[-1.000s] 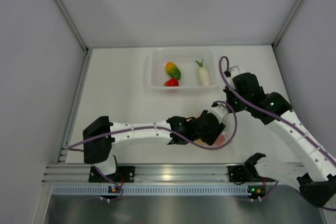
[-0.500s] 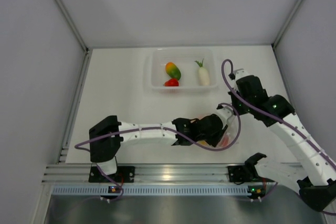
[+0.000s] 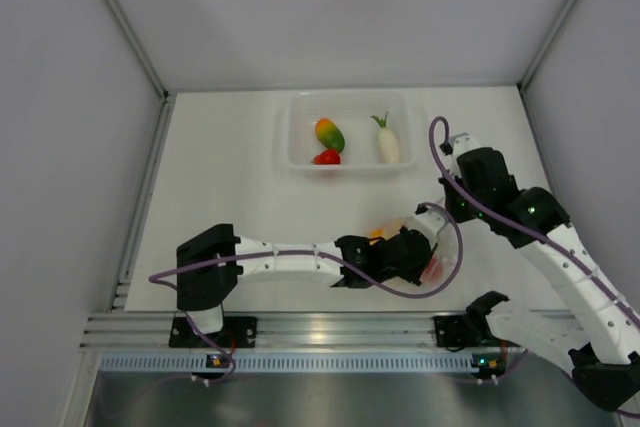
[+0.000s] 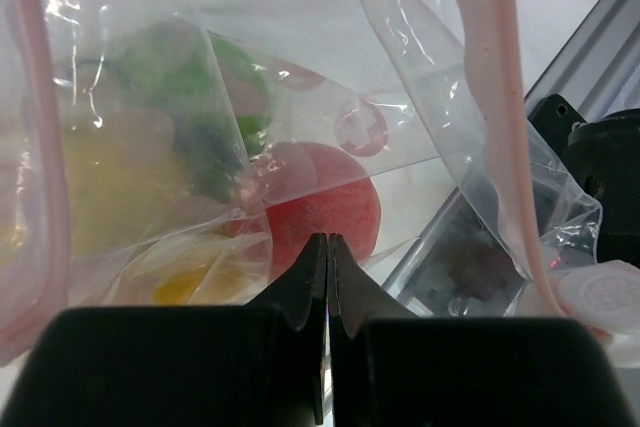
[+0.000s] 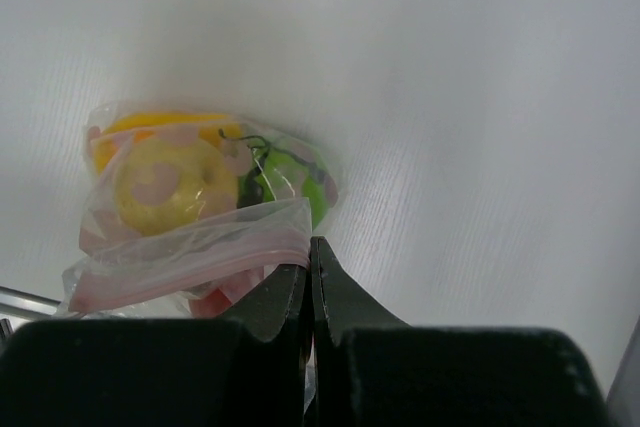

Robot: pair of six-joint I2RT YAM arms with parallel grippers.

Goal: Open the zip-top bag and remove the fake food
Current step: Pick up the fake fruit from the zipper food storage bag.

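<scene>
The zip-top bag [image 3: 428, 247] lies near the front of the table, its mouth facing my left gripper [image 4: 328, 239]. That gripper sits between the two pink zip strips [image 4: 490, 97], fully shut, and I see nothing between its tips. The fake food is inside the bag: a red fruit [image 4: 335, 202] just past the tips, a green piece [image 4: 180, 72] and a yellow piece [image 4: 110, 187]. My right gripper [image 5: 310, 243] is shut on the bag's pink-edged lip [image 5: 200, 247], above a yellow fruit [image 5: 160, 187] and a green one [image 5: 295, 182].
A rigid clear tub [image 3: 296, 137] stands at the back middle. It holds a yellow-orange-green fruit [image 3: 329, 133], a red piece [image 3: 326, 157] and a white radish [image 3: 387, 142]. The aluminium rail [image 3: 320, 329] runs along the near edge, and white walls close in both sides.
My left gripper has shut from open while its arm reached further right and nearer, into the bag. The right gripper and the bag have shifted slightly to the right.
</scene>
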